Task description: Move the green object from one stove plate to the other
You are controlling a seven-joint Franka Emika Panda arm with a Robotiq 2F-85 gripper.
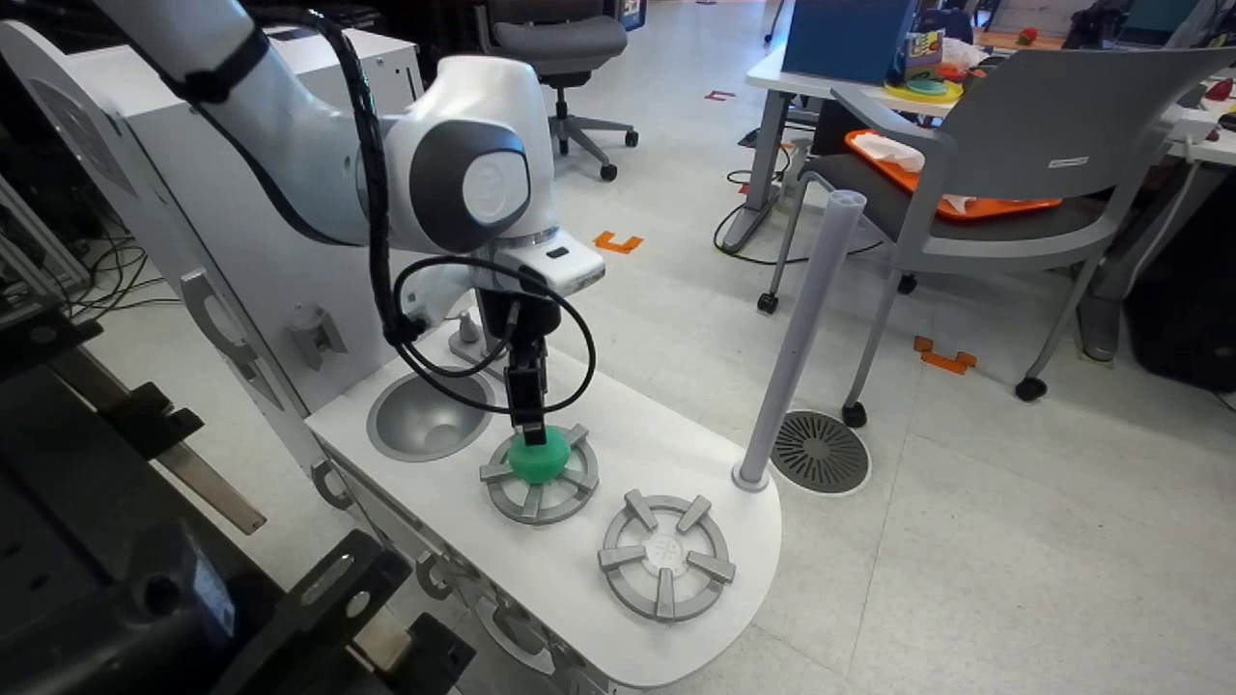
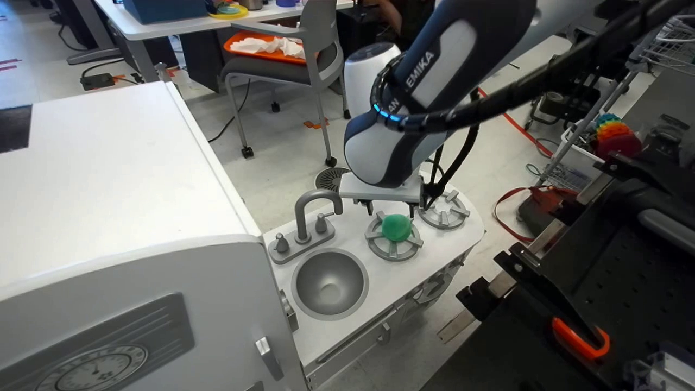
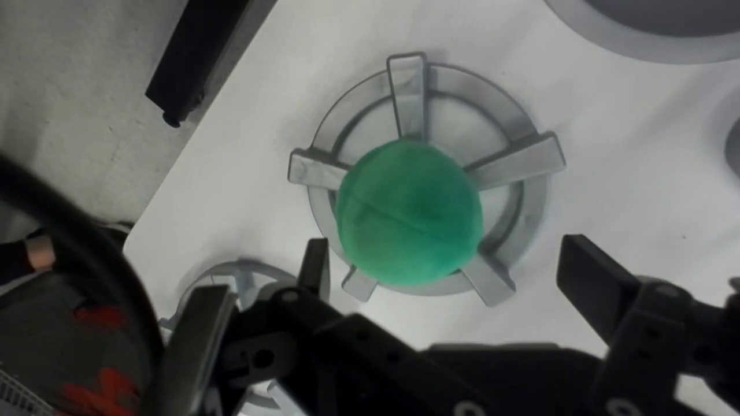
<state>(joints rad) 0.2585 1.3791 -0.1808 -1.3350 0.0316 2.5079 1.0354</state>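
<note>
Green object (image 3: 409, 212): on the plate (image 3: 520, 164) nearer the sink (image 2: 315, 279).
End effector (image 3: 442, 261): wide, holding nothing, near its top.
Grasp: best centred on its widest part, kept off the plate, then closed evenly.
Other plate (image 1: 665, 589): probable destination.

Green object (image 3: 409, 212) sits on a stove plate (image 3: 520, 163) — end effector (image 3: 448, 274) spread wide.
</note>
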